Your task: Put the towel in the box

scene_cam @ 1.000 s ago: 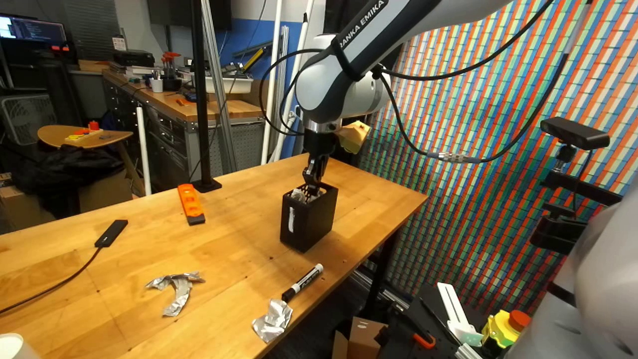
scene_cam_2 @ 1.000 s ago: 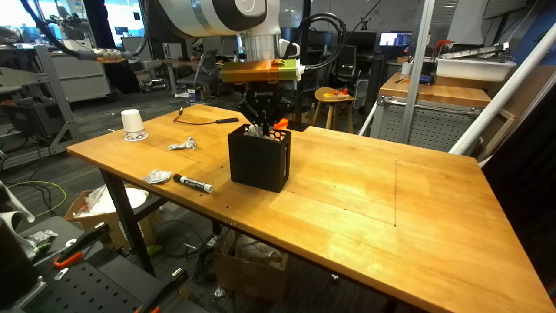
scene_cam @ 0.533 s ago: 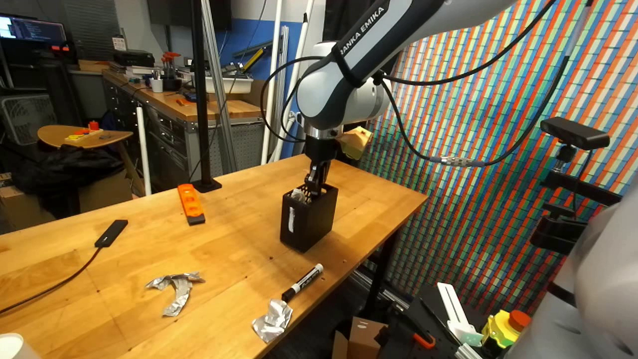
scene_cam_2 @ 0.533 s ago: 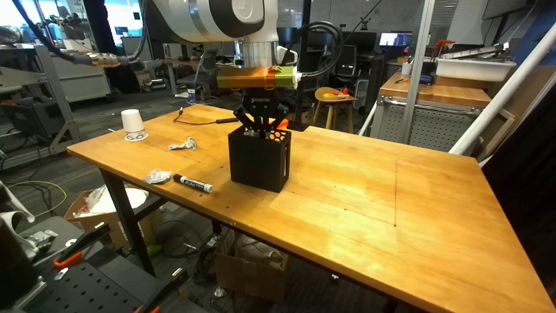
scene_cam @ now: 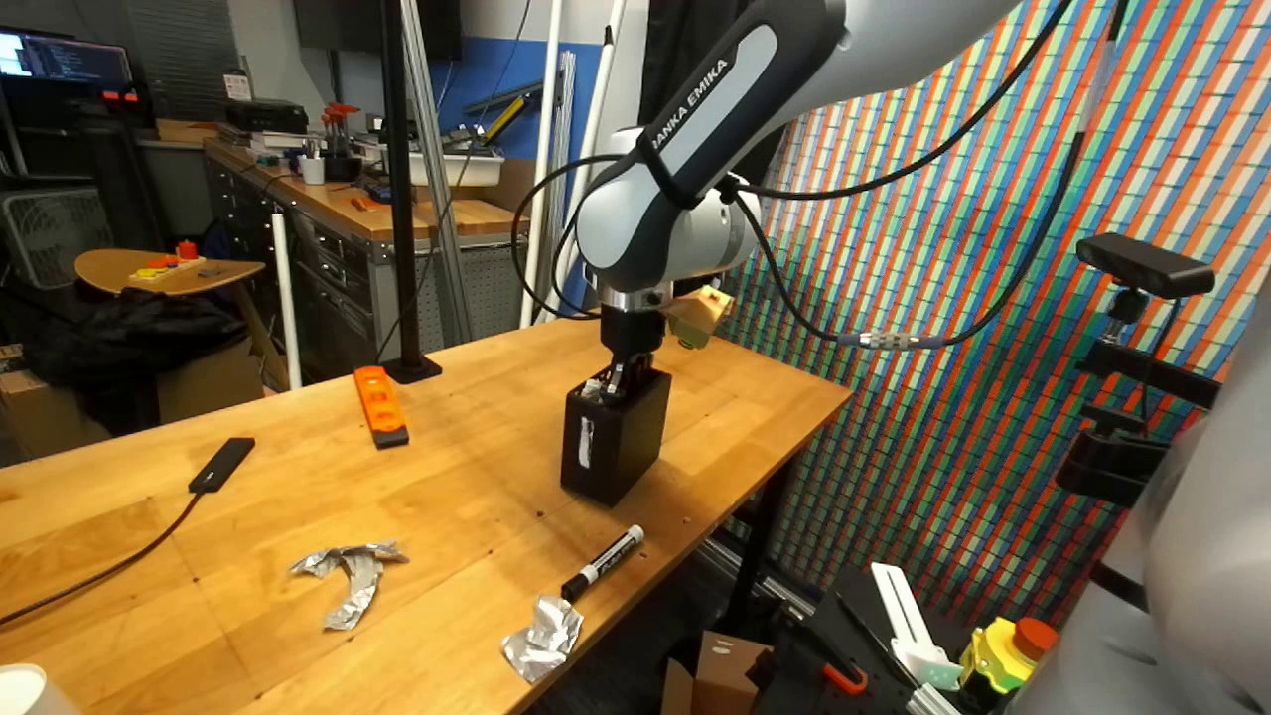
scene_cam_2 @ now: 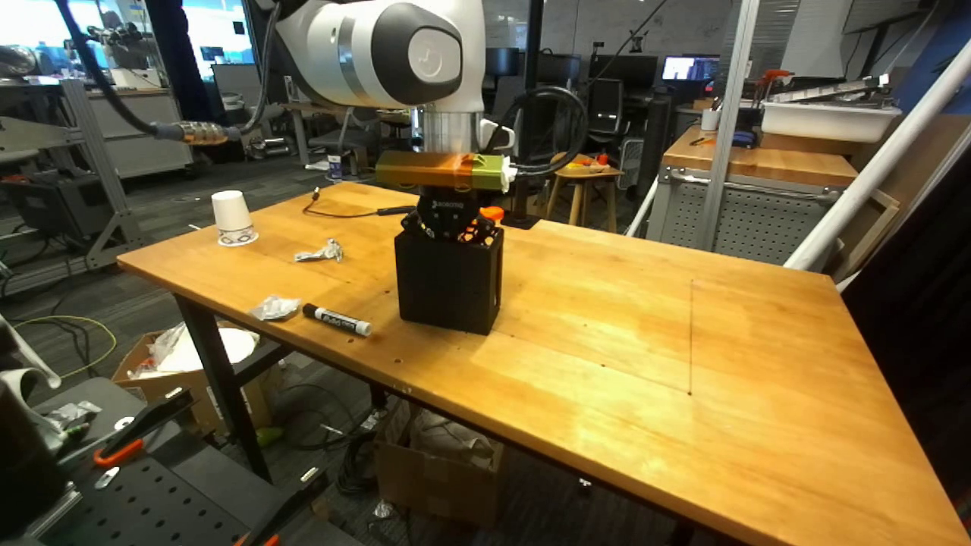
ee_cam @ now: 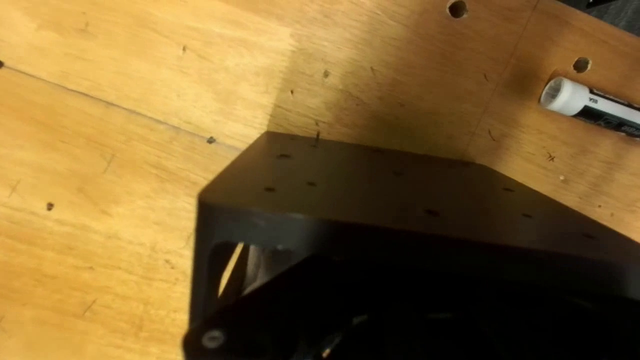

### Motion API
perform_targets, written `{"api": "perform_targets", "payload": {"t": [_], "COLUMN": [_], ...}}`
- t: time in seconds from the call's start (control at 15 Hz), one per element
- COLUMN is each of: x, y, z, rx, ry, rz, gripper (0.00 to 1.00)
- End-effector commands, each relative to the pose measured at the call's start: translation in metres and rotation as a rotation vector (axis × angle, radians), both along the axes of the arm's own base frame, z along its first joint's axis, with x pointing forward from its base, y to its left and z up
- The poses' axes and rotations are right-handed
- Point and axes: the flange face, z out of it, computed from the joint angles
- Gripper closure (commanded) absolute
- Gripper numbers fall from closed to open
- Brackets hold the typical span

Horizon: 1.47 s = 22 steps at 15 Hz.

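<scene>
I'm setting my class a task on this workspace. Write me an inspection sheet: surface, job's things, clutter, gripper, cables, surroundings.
Surface: wooden tabletop; drilled holes.
Job's things: black box upright; inside, something pale, perhaps the towel.
Clutter: marker, two foil scraps, upturned paper cup, orange tool.
Gripper: shut, reaching into the black box; fingertips hidden.
Cables: black cable on the tabletop; arm cable hanging in a loop.
Surroundings: workbench nearby; cardboard carton below the tabletop.

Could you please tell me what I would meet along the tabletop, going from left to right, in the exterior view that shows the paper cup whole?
upside-down paper cup → nearer foil scrap → marker → black box
</scene>
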Motion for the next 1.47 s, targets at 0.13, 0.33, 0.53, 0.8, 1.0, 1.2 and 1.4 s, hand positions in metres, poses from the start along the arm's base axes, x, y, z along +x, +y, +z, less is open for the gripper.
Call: {"api": "perform_targets", "payload": {"t": [0.13, 0.33, 0.53, 0.8, 1.0, 1.2, 1.4], "x": [0.004, 0.006, 0.007, 0.011, 0.013, 0.01, 0.007], "y": [-0.003, -0.007, -0.01, -0.008, -0.001, 0.011, 0.025], "z": [-0.011, 0.007, 0.036, 0.078, 0.097, 0.101, 0.099], "rx": [0.041, 0.032, -0.008, -0.058, -0.076, -0.059, -0.033], "ry": [0.011, -0.015, -0.062, -0.134, -0.166, -0.163, -0.142], "rz": [-0.028, -0.031, -0.018, 0.02, 0.047, 0.051, 0.054], "gripper": [1.0, 1.0, 1.0, 1.0, 1.0, 1.0, 1.0]}}
